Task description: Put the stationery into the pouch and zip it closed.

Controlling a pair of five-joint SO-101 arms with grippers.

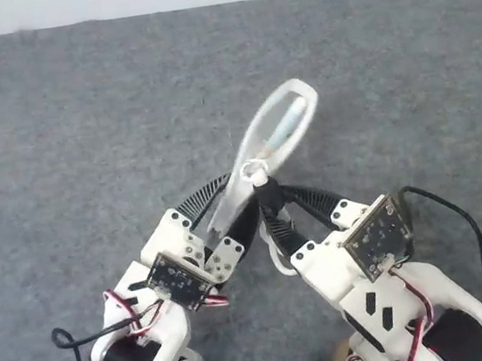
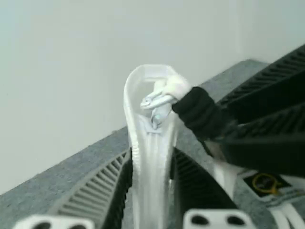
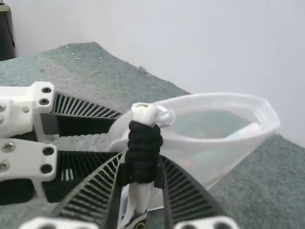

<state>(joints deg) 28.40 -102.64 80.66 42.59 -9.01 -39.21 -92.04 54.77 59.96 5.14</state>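
Pouch (image 1: 274,131): translucent white, held at mid-desk between your two tools, mouth gaping in a long loop. Whether its underside touches the desk (image 1: 80,122) you cannot tell.

Left tool (image 1: 226,211): ribbed fingers closing on the pouch's near end, around the white fabric; your left wrist view shows the strip rising straight out from between them.

Right tool (image 1: 272,198): pinching the zipper pull (image 1: 258,174), a black-wrapped cord with a white knob, at the near end of the mouth, just beside the left tool's fingers.

Stationery (image 1: 289,123): a pale bluish piece lies inside the pouch, seen through the wall; its kind is too blurred to name.

Desk: grey, carpet-like cover.
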